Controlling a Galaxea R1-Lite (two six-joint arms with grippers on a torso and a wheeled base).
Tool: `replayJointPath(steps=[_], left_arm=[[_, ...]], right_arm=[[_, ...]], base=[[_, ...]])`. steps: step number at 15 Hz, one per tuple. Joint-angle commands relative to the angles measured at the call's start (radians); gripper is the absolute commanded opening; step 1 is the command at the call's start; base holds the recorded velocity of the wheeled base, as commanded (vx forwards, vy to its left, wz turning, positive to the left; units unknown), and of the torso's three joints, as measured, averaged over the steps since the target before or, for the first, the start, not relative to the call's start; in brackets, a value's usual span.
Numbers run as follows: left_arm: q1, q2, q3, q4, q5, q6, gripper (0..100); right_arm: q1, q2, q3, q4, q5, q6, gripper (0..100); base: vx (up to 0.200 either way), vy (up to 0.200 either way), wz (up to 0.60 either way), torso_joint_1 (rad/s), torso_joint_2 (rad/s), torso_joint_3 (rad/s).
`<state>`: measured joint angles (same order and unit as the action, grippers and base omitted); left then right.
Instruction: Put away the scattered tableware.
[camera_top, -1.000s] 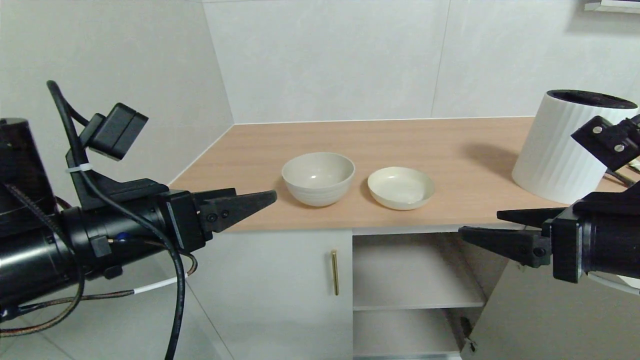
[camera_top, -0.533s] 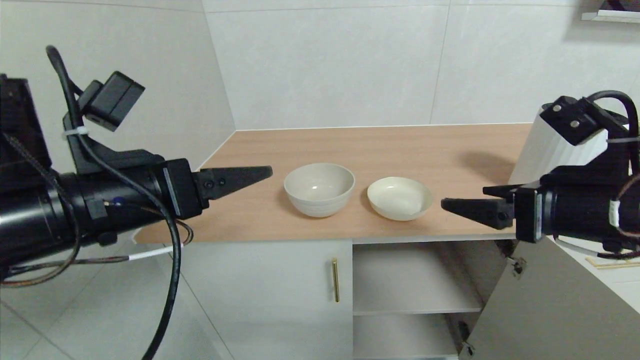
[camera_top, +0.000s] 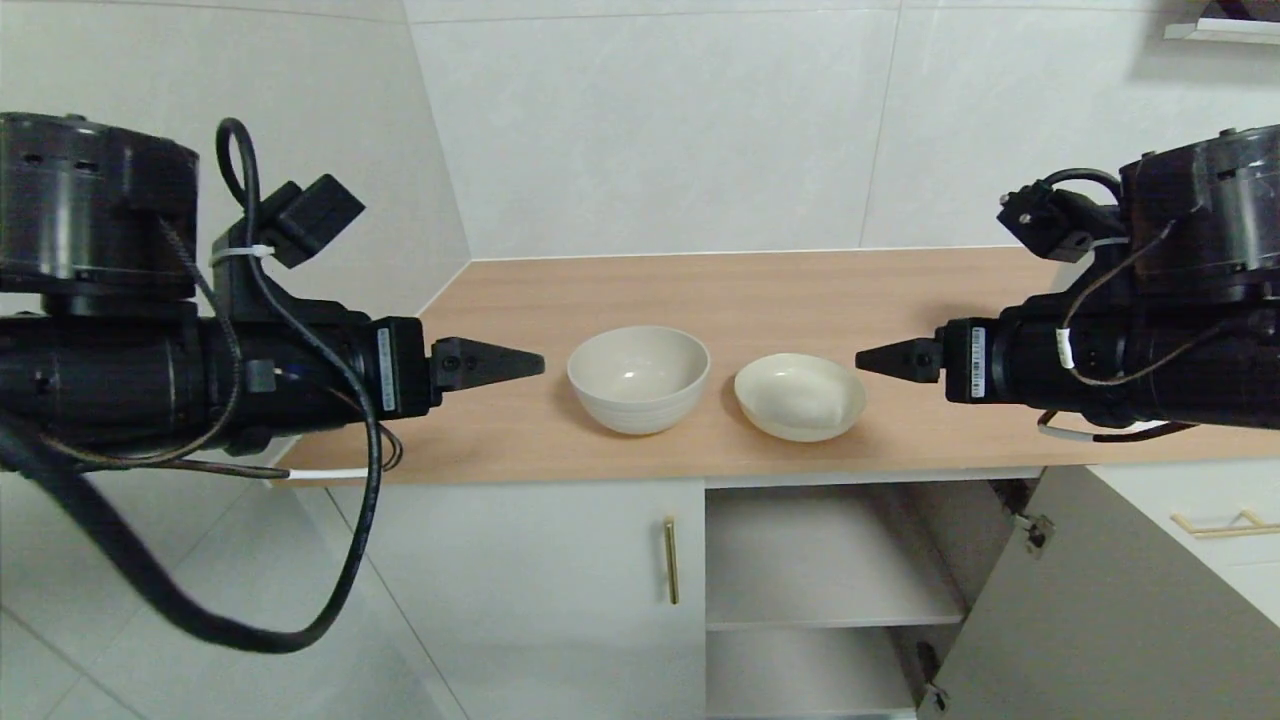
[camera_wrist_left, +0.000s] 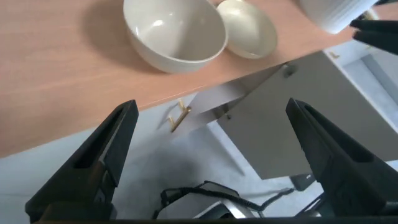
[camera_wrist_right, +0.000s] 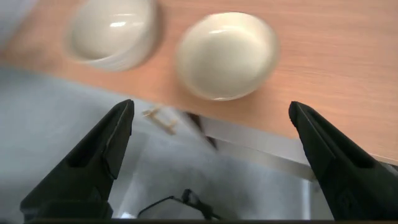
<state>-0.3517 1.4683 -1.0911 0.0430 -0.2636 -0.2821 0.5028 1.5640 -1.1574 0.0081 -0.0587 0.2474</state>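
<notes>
The step in hand looks to be the first reach for the bowls. The left hand (camera_top: 522, 360) hangs just off the surface (camera_top: 930, 300) at 9 o'clock from the deep bowl (camera_top: 638, 378). The right hand (camera_top: 872, 360) hangs at 3 o'clock from the shallow bowl (camera_top: 800, 396). Each hand has its fingers spread wide, and neither touches anything.

The bowls stand upright, near each other but apart, close to the front edge, with the shallow one at 3 o'clock from the deep one. To grasp well, each hand should probably rise over the nearest rim and tip down. One finger should go inside the wall and one outside before closing, since a level push could slide a bowl into its neighbour. The open cupboard (camera_top: 830, 570) at 6 o'clock is the likely place for them.

Counted: two bowls, two hands, one closed door with a brass handle (camera_top: 669, 552), one open door (camera_top: 1060, 620), and seemingly two shelves inside.
</notes>
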Motion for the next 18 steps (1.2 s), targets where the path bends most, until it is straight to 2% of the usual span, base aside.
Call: replayJointPath(steps=[1, 2, 4, 5, 9, 10, 15, 18], left_arm=[[-0.013, 0.109, -0.038, 0.000, 0.058, -0.037, 100], [-0.027, 0.156, -0.058, -0.003, 0.106, -0.066, 100], [-0.062, 0.267, -0.121, -0.006, 0.224, -0.147, 100], [-0.070, 0.303, -0.151, -0.008, 0.254, -0.181, 100], [-0.085, 0.389, -0.256, -0.012, 0.285, -0.285, 100], [-0.087, 0.414, -0.279, -0.014, 0.308, -0.305, 100], [-0.087, 0.504, -0.332, -0.014, 0.431, -0.312, 100], [-0.087, 0.512, -0.339, -0.014, 0.437, -0.312, 100]], right_arm=[[0.000, 0.054, -0.004, -0.003, -0.012, 0.003, 100], [0.000, 0.068, -0.004, -0.008, -0.033, 0.003, 100], [0.000, 0.088, 0.002, -0.039, -0.069, 0.001, 100], [0.000, 0.088, 0.004, -0.039, -0.069, 0.001, 100], [0.000, 0.087, 0.005, -0.039, -0.070, 0.003, 100], [0.000, 0.087, 0.005, -0.039, -0.070, 0.003, 100], [0.000, 0.087, 0.013, -0.039, -0.070, 0.003, 100], [0.000, 0.083, 0.015, -0.039, -0.070, 0.003, 100]], base=[[0.000, 0.000, 0.00, 0.000, 0.00, 0.000], [0.000, 0.000, 0.00, 0.000, 0.00, 0.000], [0.000, 0.000, 0.00, 0.000, 0.00, 0.000], [0.000, 0.000, 0.00, 0.000, 0.00, 0.000], [0.000, 0.000, 0.00, 0.000, 0.00, 0.000], [0.000, 0.000, 0.00, 0.000, 0.00, 0.000], [0.000, 0.000, 0.00, 0.000, 0.00, 0.000], [0.000, 0.000, 0.00, 0.000, 0.00, 0.000]])
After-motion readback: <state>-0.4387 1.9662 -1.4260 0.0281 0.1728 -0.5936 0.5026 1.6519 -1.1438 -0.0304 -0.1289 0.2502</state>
